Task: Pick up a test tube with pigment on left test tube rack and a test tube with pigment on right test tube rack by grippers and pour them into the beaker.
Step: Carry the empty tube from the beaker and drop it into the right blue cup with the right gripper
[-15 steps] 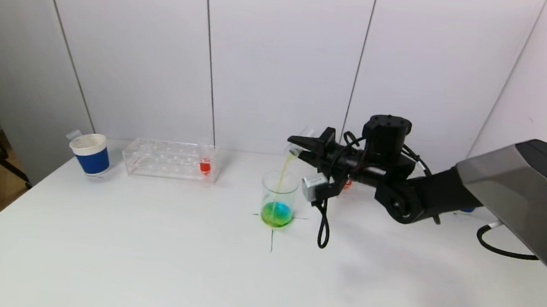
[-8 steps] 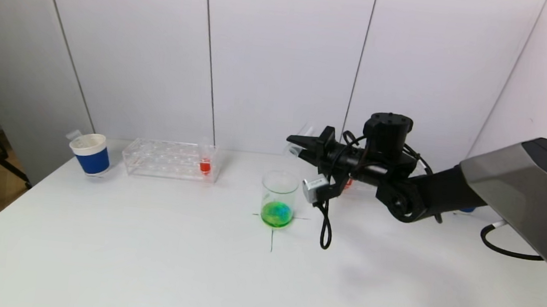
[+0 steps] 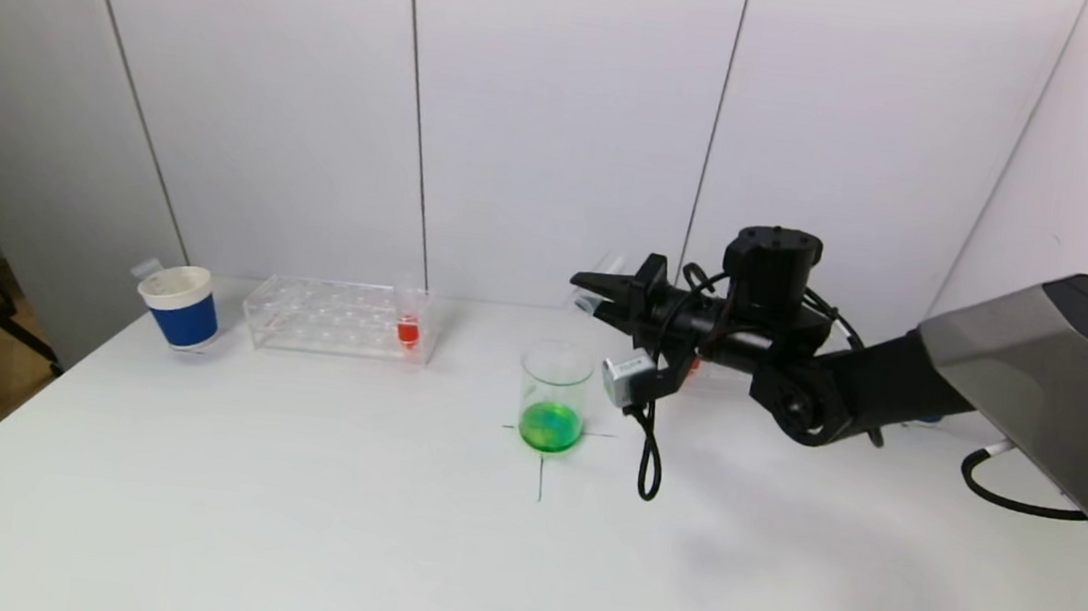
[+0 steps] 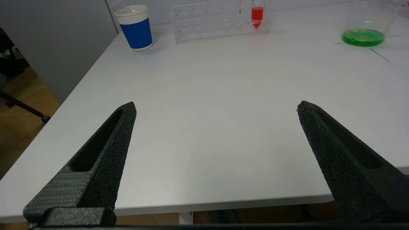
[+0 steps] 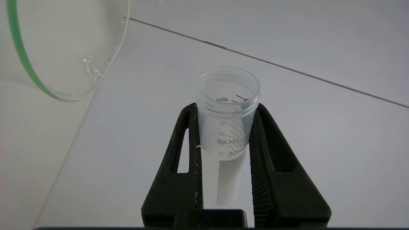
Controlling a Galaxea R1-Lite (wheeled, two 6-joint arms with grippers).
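One emptied 50 ml test tube (image 5: 226, 127) sits clamped in your right gripper (image 3: 605, 296), lying near-horizontal, mouth just above the beaker (image 3: 554, 396); left gripper (image 4: 217, 134) gapes wide, idle.

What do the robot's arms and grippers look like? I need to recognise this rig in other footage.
Right arm: grey upper shell, black joints, looping black cable, small silver box. Right gripper: black tapered fingers with slots and ribbed inner faces. Left gripper: matching black fingers, rough-textured.

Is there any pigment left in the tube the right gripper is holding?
No: the right wrist view looks into the test tube clamped in the right gripper, and it is clear and empty inside.
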